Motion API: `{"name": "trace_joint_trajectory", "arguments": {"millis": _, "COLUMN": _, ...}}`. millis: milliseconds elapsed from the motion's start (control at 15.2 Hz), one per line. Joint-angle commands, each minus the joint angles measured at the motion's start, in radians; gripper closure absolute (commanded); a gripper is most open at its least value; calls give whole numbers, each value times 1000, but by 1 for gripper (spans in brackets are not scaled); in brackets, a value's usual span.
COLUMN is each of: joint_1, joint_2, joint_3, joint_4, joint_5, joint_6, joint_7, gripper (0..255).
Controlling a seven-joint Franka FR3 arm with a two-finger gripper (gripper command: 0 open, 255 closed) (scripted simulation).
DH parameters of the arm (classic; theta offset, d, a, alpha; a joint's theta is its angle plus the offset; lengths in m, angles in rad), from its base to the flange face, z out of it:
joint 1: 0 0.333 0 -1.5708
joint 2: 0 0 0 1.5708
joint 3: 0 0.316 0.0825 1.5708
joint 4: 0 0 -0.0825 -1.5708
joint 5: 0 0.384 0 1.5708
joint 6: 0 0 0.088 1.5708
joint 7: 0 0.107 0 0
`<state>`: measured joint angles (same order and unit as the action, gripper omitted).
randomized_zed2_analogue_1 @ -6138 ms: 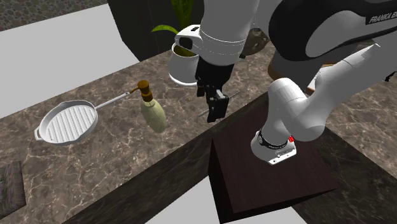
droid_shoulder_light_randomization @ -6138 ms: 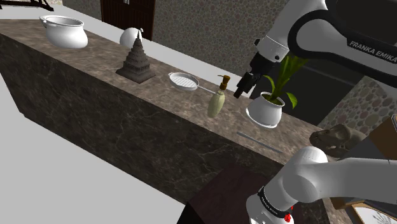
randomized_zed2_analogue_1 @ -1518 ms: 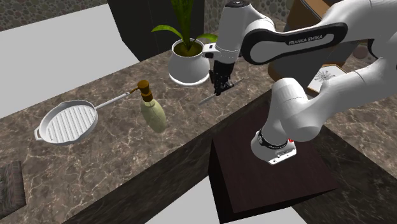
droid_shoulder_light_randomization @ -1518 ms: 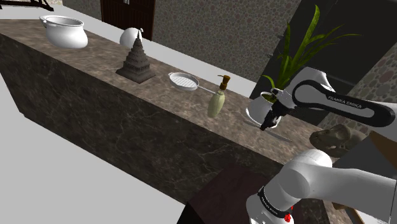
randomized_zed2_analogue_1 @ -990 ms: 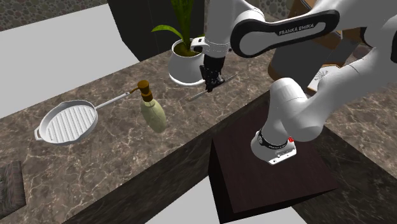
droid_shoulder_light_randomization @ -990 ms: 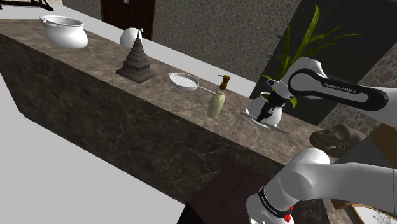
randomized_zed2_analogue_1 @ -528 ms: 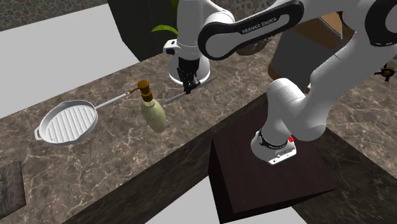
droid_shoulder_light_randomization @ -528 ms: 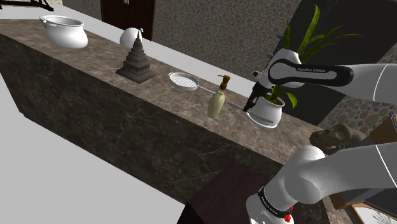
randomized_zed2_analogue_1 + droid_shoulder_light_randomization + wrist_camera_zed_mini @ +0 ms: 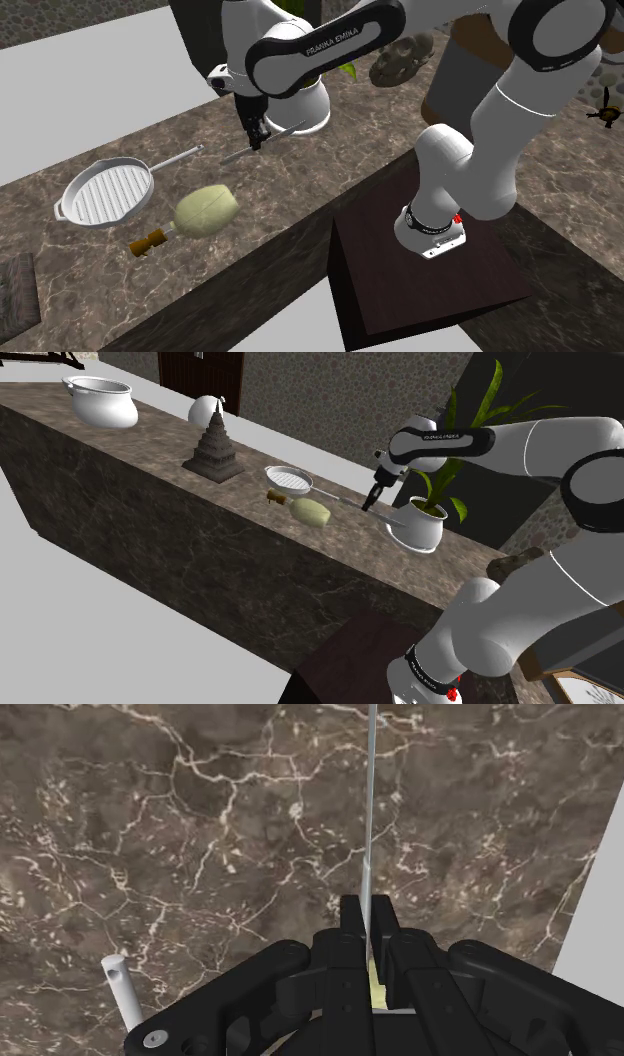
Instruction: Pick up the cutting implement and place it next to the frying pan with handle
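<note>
My black gripper (image 9: 257, 135) is shut on a thin grey knife (image 9: 286, 129) and holds it level above the marble counter (image 9: 120, 270). In the wrist view the fingers (image 9: 351, 918) clasp the knife (image 9: 368, 814), whose blade runs straight out ahead of them. The white ridged frying pan (image 9: 105, 192) lies towards the second exterior view's left, its long handle (image 9: 182, 156) pointing at the gripper. In the shoulder view the gripper (image 9: 369, 504) hangs just past the end of the pan's handle, with the pan (image 9: 290, 479) beyond it.
A pale green soap bottle (image 9: 203, 211) lies toppled on the counter near the front edge, close to the pan. A white plant pot (image 9: 420, 528) stands right behind the gripper. A dark tiered ornament (image 9: 213, 448) and a white pot (image 9: 100, 400) sit further along. The stand (image 9: 430, 290) is below.
The arm has carried the knife along the counter towards the pan's handle. The soap bottle, upright half a second ago, now lies on its side.
</note>
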<state>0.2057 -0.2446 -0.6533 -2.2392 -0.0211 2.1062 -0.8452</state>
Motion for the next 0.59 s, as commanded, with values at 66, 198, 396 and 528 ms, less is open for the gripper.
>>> {"name": "trace_joint_trajectory", "arguments": {"millis": 66, "joint_1": 40, "joint_2": 143, "joint_3": -24, "joint_4": 125, "joint_5": 97, "joint_6": -9, "joint_7": -41, "gripper": 255}}
{"name": "trace_joint_trajectory", "arguments": {"millis": 198, "joint_1": 46, "joint_2": 212, "joint_3": -31, "joint_4": 188, "joint_5": 146, "joint_6": -20, "joint_7": -64, "gripper": 255}}
{"name": "trace_joint_trajectory", "arguments": {"millis": 396, "joint_1": 43, "joint_2": 228, "joint_3": -31, "joint_4": 162, "joint_5": 161, "joint_6": 17, "joint_7": -79, "gripper": 255}}
{"name": "trace_joint_trajectory", "arguments": {"millis": 528, "joint_1": 43, "joint_2": 240, "joint_3": -32, "joint_4": 145, "joint_5": 173, "joint_6": 42, "joint_7": -89, "gripper": 255}}
